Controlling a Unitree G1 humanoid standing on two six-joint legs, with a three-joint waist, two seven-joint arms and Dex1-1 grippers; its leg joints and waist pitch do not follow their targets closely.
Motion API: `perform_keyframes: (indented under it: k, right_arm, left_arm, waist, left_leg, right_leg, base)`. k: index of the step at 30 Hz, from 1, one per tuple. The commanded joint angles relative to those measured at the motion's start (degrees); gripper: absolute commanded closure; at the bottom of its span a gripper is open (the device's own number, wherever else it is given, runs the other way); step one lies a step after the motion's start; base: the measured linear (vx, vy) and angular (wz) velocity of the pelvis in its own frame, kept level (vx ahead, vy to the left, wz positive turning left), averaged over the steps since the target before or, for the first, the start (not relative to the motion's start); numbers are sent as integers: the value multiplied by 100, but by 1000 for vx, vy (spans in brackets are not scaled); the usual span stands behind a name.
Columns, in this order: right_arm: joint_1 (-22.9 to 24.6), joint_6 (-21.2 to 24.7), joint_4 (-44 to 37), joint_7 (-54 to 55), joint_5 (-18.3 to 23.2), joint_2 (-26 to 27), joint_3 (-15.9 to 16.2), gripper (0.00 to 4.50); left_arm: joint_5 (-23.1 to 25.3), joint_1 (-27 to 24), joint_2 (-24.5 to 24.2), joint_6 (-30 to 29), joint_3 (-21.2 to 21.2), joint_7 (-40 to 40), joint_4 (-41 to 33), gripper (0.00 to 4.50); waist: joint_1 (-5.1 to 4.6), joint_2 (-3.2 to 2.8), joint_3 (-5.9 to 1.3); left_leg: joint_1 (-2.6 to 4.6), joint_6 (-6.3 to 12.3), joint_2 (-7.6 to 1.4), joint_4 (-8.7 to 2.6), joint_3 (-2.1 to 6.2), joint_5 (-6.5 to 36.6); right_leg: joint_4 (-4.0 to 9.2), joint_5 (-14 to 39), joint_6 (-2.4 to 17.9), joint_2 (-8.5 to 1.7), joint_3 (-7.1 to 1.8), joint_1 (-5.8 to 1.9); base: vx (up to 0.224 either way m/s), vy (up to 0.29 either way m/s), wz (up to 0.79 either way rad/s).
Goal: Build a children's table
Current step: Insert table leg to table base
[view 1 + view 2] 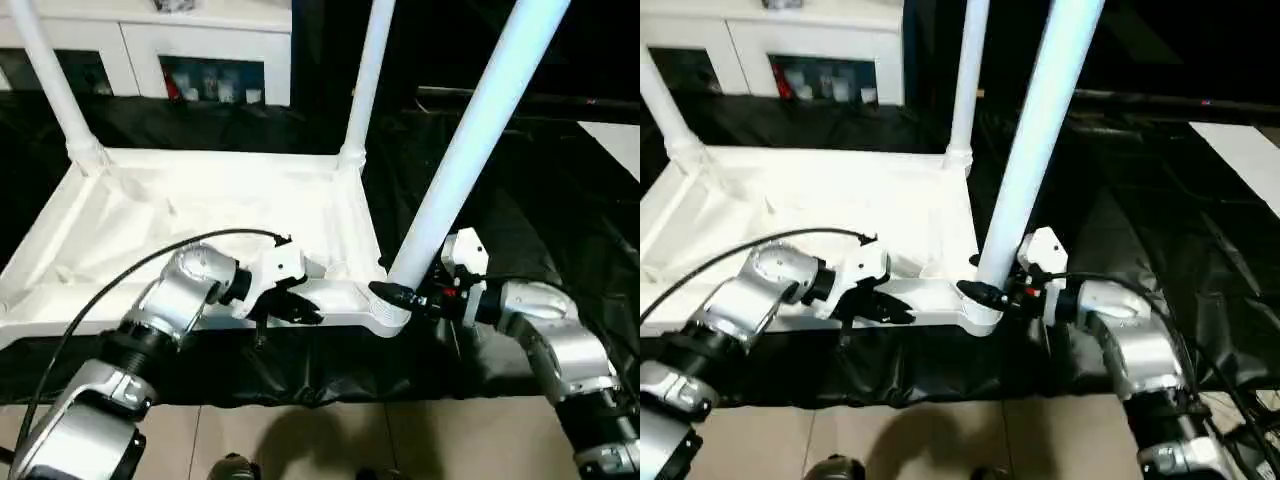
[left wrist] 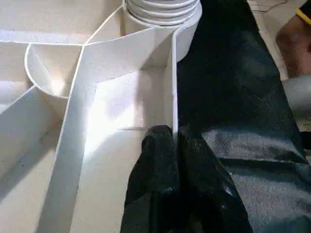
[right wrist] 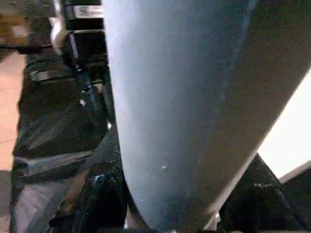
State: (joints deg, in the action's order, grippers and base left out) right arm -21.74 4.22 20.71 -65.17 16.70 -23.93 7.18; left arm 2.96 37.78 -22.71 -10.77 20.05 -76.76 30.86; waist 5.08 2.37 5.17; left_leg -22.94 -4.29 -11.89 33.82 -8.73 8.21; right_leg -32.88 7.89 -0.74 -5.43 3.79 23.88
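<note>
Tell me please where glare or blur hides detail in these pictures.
Left eye view: glare washes out the ribs of the white plastic table top. Left wrist view: a bright patch on the rib ahead of the left gripper. Right wrist view: the white tapered tube leg looks close and soft, in shadow.

My forearms are brushed silver, built of rounded cylindrical segments with black ribbed rings at the joints. A thin black cable arcs over my left forearm [image 1: 175,300] and runs to a white block-shaped housing at the wrist. My left hand [image 1: 300,308] ends in two black fingers [image 2: 160,170] with a matte, slightly glossy, rubbery surface. My right forearm [image 1: 545,325] has the same silver shell, with black cables trailing alongside it and a white boxy housing on top of the wrist. Small red marks show beside that housing. My right hand [image 1: 392,293] is black as well.
</note>
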Motion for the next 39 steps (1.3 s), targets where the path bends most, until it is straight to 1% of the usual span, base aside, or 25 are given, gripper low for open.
perform_keyframes:
  k: [1,4,5,7,8,10,11,12,13,14,15,16,17,18,19,20,21,22,23,25,28,29,35,37,39]
  right_arm:
    - [229,252,474,-204,-251,-16,430,262]
    - [102,248,592,-73,-265,82,396,262]
    - [-27,266,760,213,-322,193,321,262]
    - [-162,271,927,558,-340,341,190,262]
    - [-262,283,1069,817,-396,425,114,262]
    - [-538,128,1488,1549,-637,620,-15,262]
    - [-686,86,1721,1918,-697,739,-90,262]
    - [-776,76,1863,2138,-721,812,-138,262]
    - [-857,86,1987,2327,-734,874,-171,262]
    - [-943,97,2118,2526,-747,941,-207,262]
    - [-1129,133,2398,2940,-768,1084,-282,262]
    - [-1277,167,2611,3241,-766,1204,-338,262]
    - [-1277,167,2611,3241,-766,1204,-338,262]
    - [-1413,187,2814,3488,-786,1327,-388,262]
    - [-1507,231,2944,3612,-804,1432,-397,262]
    - [-1558,270,3004,3632,-802,1523,-392,262]
    - [-1597,283,3062,3638,-807,1607,-401,262]
    - [-1604,298,3075,3627,-816,1643,-388,262]
    - [-1610,311,3085,3617,-824,1672,-377,262]
    - [-1620,297,3112,3592,-855,1757,-350,262]
    - [-1645,239,3162,3587,-904,1799,-310,262]
    - [-1664,206,3196,3598,-917,1805,-293,262]
    - [-1842,-86,3429,3706,-1061,1866,-306,262]
    - [-1880,-153,3418,3679,-1031,1870,-354,192]
    - [-1890,-177,3409,3654,-1008,1872,-377,189]
  left_arm:
    - [-211,373,93,147,-150,46,-160,450]
    - [-235,422,181,29,-302,349,-97,450]
    - [-244,450,287,-108,-447,715,-70,450]
    - [-236,441,381,-193,-551,1041,-122,450]
    - [-238,431,442,-256,-612,1209,-171,450]
    - [-283,373,605,-514,-761,1565,-388,450]
    - [-263,335,706,-671,-830,1820,-517,450]
    - [-244,313,770,-766,-870,1987,-592,450]
    - [-222,280,831,-850,-896,2124,-683,450]
    - [-198,244,895,-938,-924,2269,-779,450]
    - [-154,149,1032,-1148,-945,2511,-1034,450]
    - [-117,43,1160,-1302,-933,2683,-1289,450]
    - [-117,43,1160,-1302,-933,2683,-1289,450]
    - [-84,-74,1340,-1489,-930,2931,-1550,450]
    - [22,-190,1473,-1539,-815,3084,-1770,450]
    - [96,-296,1598,-1582,-709,3195,-1942,450]
    - [121,-375,1685,-1623,-616,3256,-2057,450]
    - [137,-397,1710,-1610,-569,3267,-2071,450]
    - [150,-415,1731,-1599,-530,3275,-2083,450]
    - [184,-409,1718,-1544,-427,3257,-2032,450]
    - [188,-338,1639,-1489,-430,3255,-1937,450]
    - [181,-326,1618,-1499,-439,3266,-1936,450]
    - [237,-366,1528,-1566,-453,3285,-2063,450]
    - [223,-358,1489,-1475,-481,3227,-2015,450]
    - [211,-354,1479,-1450,-492,3205,-1996,450]
  waist:
    - [-31,-61,-203]
    - [-36,-46,-180]
    - [-49,-26,-154]
    - [-66,-30,-132]
    - [-95,-10,-103]
    - [-162,-102,-64]
    - [-229,-163,-27]
    - [-11,-287,8]
    - [196,-212,14]
    - [-49,108,-113]
    - [9,350,-50]
    - [120,177,-69]
    - [75,167,17]
    - [68,-4,-88]
    - [10,-25,-156]
    - [-53,-98,-169]
    - [-87,-114,-125]
    - [-97,-114,-116]
    - [-121,-47,-88]
    - [-126,-52,-85]
    - [-134,-73,-123]
    - [-143,-59,-102]
    - [-158,-82,-97]
    - [-158,-75,-101]
    - [-157,-80,-124]
  left_leg:
    - [255,-62,-57,-529,53,3348]
    - [255,-77,-62,-535,57,3315]
    - [264,-90,-59,-528,56,3360]
    - [302,-137,-43,-499,76,3447]
    - [296,-155,-42,-498,98,3498]
    - [271,-241,-89,-573,179,3864]
    - [148,-282,-199,-777,244,4455]
    - [-383,-318,-430,-1309,177,5251]
    - [-412,-165,-380,-1268,34,5113]
    - [168,19,-133,-886,-161,3913]
    - [521,30,247,351,-62,1654]
    - [-45,180,222,196,218,396]
    - [-147,37,138,25,212,438]
    - [4,-84,2,-352,174,854]
    - [61,-47,-31,-408,181,998]
    - [88,49,-76,-460,152,1128]
    - [103,107,-101,-495,128,1540]
    - [134,104,-108,-503,119,1807]
    - [107,91,-65,-522,106,2068]
    - [163,73,-63,-532,92,2255]
    - [155,81,-78,-562,78,2048]
    - [138,94,-78,-576,65,2003]
    - [168,2,-89,-587,46,2280]
    - [162,-5,-90,-593,46,2291]
    - [166,0,-91,-585,40,2230]
  right_leg:
    - [557,3626,678,-266,-75,-94]
    - [550,3694,694,-274,-77,-90]
    - [575,3821,674,-275,-61,-75]
    - [627,4146,574,-288,-1,-61]
    - [684,4357,471,-294,67,-79]
    - [695,4280,404,-258,232,-160]
    - [521,3771,376,-144,391,-327]
    - [-783,2190,557,-5,278,-754]
    - [-833,1595,457,35,173,-667]
    - [-547,2695,270,-85,-290,-307]
    - [788,6289,167,-711,-308,231]
    - [534,5932,356,-897,-568,-375]
    - [437,5558,395,-843,-389,-407]
    - [250,3758,773,-425,-206,-296]
    - [137,2841,970,-293,-140,-305]
    - [74,1497,1352,-243,-123,-310]
    - [132,1411,1460,-217,-106,-309]
    - [159,1607,1467,-235,-110,-302]
    - [222,2069,1356,-262,-107,-333]
    - [313,2561,1168,-298,-133,-288]
    - [315,2327,1152,-296,-141,-313]
    - [316,2252,1173,-288,-142,-307]
    - [363,2664,1102,-313,-153,-262]
    - [367,2710,1073,-317,-154,-262]
    - [365,2648,1095,-315,-161,-259]
  base:
    - [0,0,0]
    - [0,0,0]
    - [0,0,0]
    - [0,0,0]
    - [-54,5,-9]
    - [-54,16,-12]
    - [-116,30,-14]
    - [-116,30,-14]
    - [-100,-10,10]
    - [14,-100,6]
    - [14,-100,6]
    - [94,-88,-30]
    - [72,8,-24]
    - [72,8,-24]
    - [0,0,0]
    - [0,0,0]
    - [0,0,0]
    - [0,0,0]
    - [0,0,0]
    - [0,0,0]
    - [0,0,0]
    - [0,0,0]
    - [0,0,0]
    - [0,0,0]
    - [0,0,0]
